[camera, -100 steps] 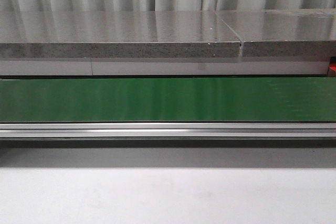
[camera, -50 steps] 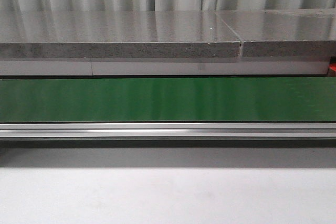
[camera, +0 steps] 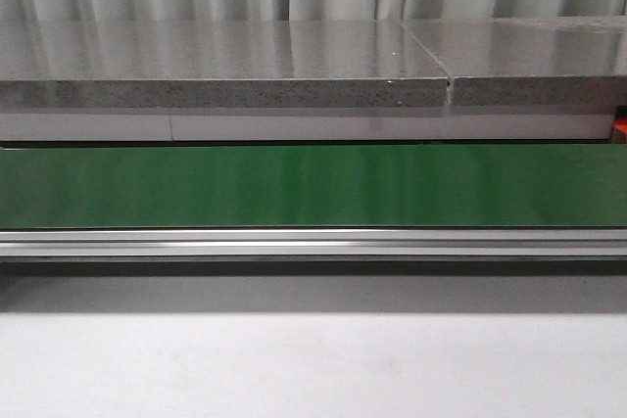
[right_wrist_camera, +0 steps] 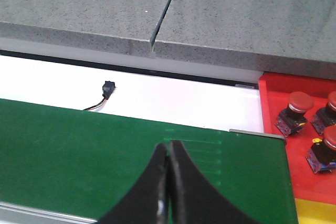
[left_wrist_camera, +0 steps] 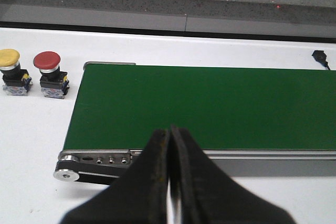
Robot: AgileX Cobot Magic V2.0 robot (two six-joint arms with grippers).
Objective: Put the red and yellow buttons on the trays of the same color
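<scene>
Running across a white table (camera: 313, 369), green conveyor belt (camera: 313, 186), grey stone ledge (camera: 225, 66), both hands pinched together, empty.

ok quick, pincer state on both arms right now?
Left pincer: closed, holding nothing, over the near edge of the green belt.
Right pincer: closed, holding nothing, also over the belt.
</scene>
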